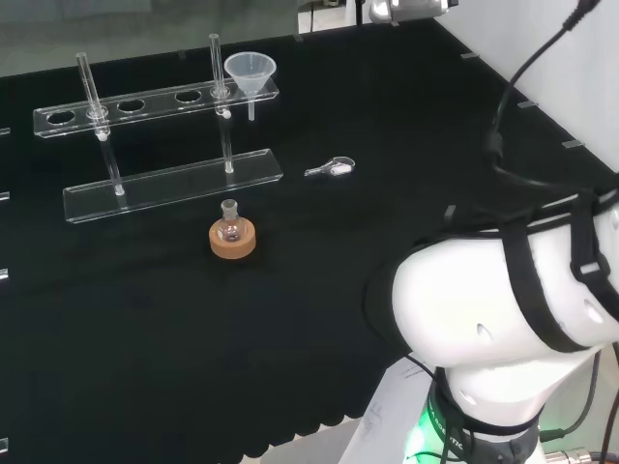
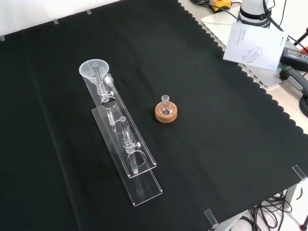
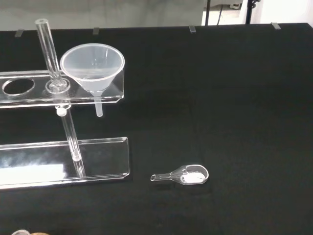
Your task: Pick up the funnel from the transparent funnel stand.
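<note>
A clear plastic funnel (image 1: pixel 250 70) sits in the end hole of the transparent funnel stand (image 1: pixel 155 102), with its stem hanging below the top rail. In the front view the funnel (image 2: pixel 94 69) is at the far end of the stand (image 2: pixel 137 185), wide mouth up. The wrist view looks at the funnel (image 3: pixel 93 66) from some distance, resting upright in the rail of the stand (image 3: pixel 100 161) beside a clear post. Nothing touches the funnel.
A small round flask on a cork ring (image 1: pixel 232 237) stands in front of the stand's base; in the front view the flask (image 2: pixel 166 110) is to its right. A clear scoop with white powder (image 3: pixel 183 175) lies on the cloth. The arm's white link (image 1: pixel 503 309) stands at the right.
</note>
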### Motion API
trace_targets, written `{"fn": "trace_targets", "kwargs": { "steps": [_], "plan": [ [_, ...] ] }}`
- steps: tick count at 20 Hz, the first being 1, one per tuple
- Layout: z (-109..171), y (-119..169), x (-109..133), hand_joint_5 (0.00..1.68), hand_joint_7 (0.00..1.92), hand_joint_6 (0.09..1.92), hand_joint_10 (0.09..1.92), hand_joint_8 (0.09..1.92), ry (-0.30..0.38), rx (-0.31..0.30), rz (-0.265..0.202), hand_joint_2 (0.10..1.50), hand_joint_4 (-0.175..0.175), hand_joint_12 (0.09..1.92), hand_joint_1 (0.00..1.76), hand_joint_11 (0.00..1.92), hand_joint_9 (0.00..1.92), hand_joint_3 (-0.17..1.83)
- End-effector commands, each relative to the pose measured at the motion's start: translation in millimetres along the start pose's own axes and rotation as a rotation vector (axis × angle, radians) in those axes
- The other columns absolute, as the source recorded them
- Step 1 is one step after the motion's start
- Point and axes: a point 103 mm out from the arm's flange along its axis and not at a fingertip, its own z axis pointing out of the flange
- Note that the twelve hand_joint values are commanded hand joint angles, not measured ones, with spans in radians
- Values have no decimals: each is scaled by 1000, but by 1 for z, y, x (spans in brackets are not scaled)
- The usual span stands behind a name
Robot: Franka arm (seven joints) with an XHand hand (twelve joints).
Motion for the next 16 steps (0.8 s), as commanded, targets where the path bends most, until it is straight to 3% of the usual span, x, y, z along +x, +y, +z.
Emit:
{"fn": "trace_targets", "kwargs": {
  "steps": [1, 8, 16],
  "plan": [
    [8, 72, 4, 213, 33, 87, 634, 213, -26, 29, -21, 1175, 21, 1395, 124, 12, 122, 282],
    [32, 127, 35, 222, 54, 87, 665, 270, -70, 81, -67, 1042, 10, 1405, 315, 18, 145, 225],
    [63, 153, 70, 237, 8, 87, 711, 417, -127, 153, -121, 940, -9, 1426, 441, 30, 159, 223]
  ]
}}
